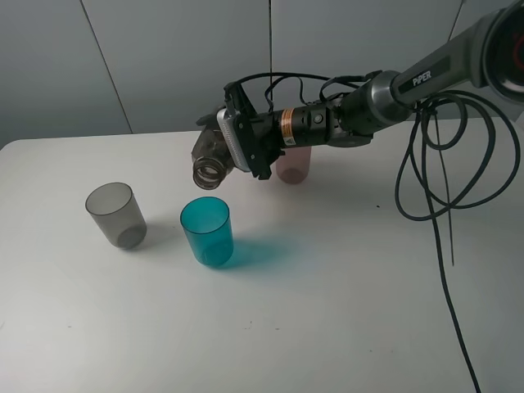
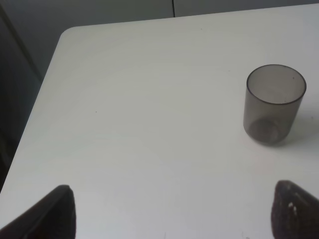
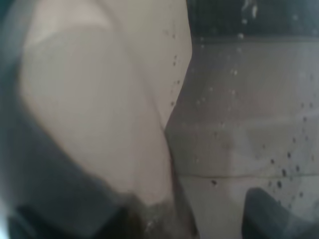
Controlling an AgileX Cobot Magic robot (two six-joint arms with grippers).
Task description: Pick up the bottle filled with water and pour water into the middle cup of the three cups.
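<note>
Currently, you see the right gripper (image 1: 232, 141) clamped shut around the bottle (image 1: 210, 162). The bottle's translucent brownish-pink body is tipped near horizontal. Its threaded wide neck hangs in the air above and just behind the teal middle cup (image 1: 206, 231), clear of its rim.

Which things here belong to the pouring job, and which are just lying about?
In the job: bottle, tipped in the right gripper; teal cup, middle of the three.
Lying about: grey cup; pink cup behind the bottle; left gripper, open near the grey cup.
</note>
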